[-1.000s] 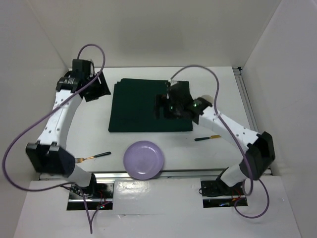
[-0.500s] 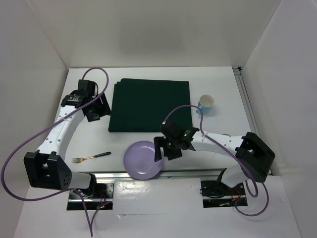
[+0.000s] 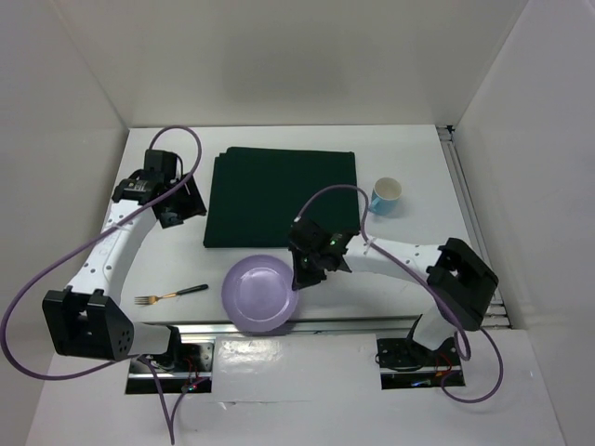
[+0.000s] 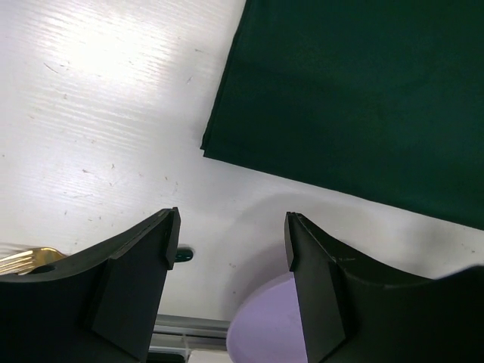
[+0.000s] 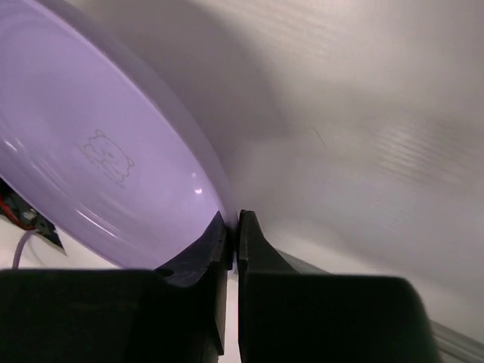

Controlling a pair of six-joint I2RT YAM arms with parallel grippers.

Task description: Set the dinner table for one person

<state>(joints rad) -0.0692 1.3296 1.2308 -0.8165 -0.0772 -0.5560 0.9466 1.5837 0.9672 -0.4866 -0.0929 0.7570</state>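
A lilac plate (image 3: 258, 295) lies on the white dinner table (image 3: 409, 149) near its front edge. My right gripper (image 3: 301, 276) is shut on the plate's right rim. In the right wrist view the two fingers (image 5: 219, 249) pinch the thin edge of the plate (image 5: 91, 151), which looks tilted above the table (image 5: 378, 113). My left gripper (image 3: 182, 210) hangs open and empty over the table left of the dark green mat (image 3: 282, 197). The left wrist view shows that gripper (image 4: 232, 227) above bare table, with the mat (image 4: 363, 98) ahead and the plate (image 4: 265, 329) below.
A gold fork with a dark handle (image 3: 170, 295) lies at the front left, its tines (image 4: 23, 259) showing in the left wrist view. A light blue cup (image 3: 387, 195) stands right of the mat. A metal rail (image 3: 372, 325) runs along the front edge.
My right gripper moved from above the mat down to the plate's right rim and shut on it; the plate shifted slightly left. My left gripper came a little nearer.
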